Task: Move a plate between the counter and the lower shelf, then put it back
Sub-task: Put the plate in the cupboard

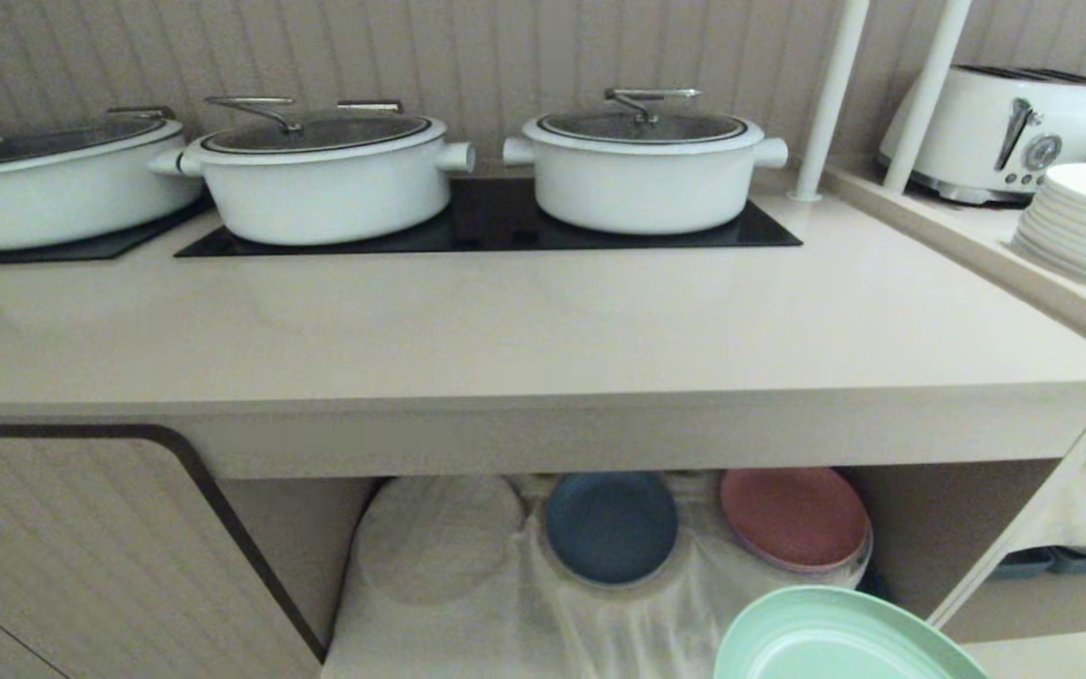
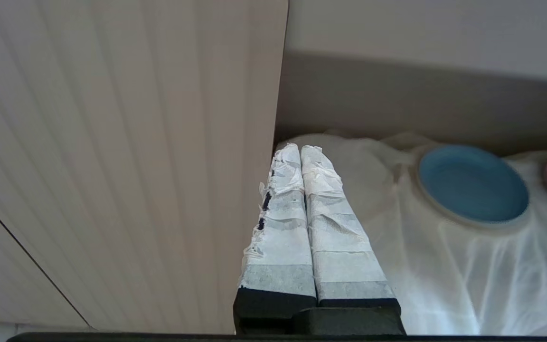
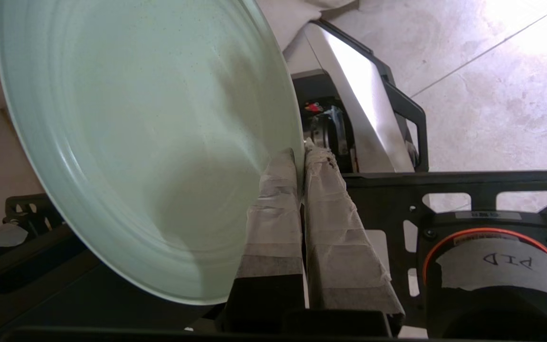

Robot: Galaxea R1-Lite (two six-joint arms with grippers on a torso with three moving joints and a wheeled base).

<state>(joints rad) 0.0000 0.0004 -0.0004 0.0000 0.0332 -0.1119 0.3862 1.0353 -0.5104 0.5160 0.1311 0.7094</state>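
While the right gripper [image 3: 301, 156] pinches only the rim of the plate [image 3: 145, 137], nearly all its disc juts beyond the fingertips, so it could tilt or slip free. Its far edge might also knock the counter [image 1: 524, 321] lip; the left gripper [image 2: 300, 152] has fingers pressed together, holding nothing

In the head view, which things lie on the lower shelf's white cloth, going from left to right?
Dark blue plate → pink plate.

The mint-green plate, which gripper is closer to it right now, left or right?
Right. The right gripper is shut on the mint-green plate at its rim. The left gripper, shut and empty, is by the cabinet panel, apart from it.
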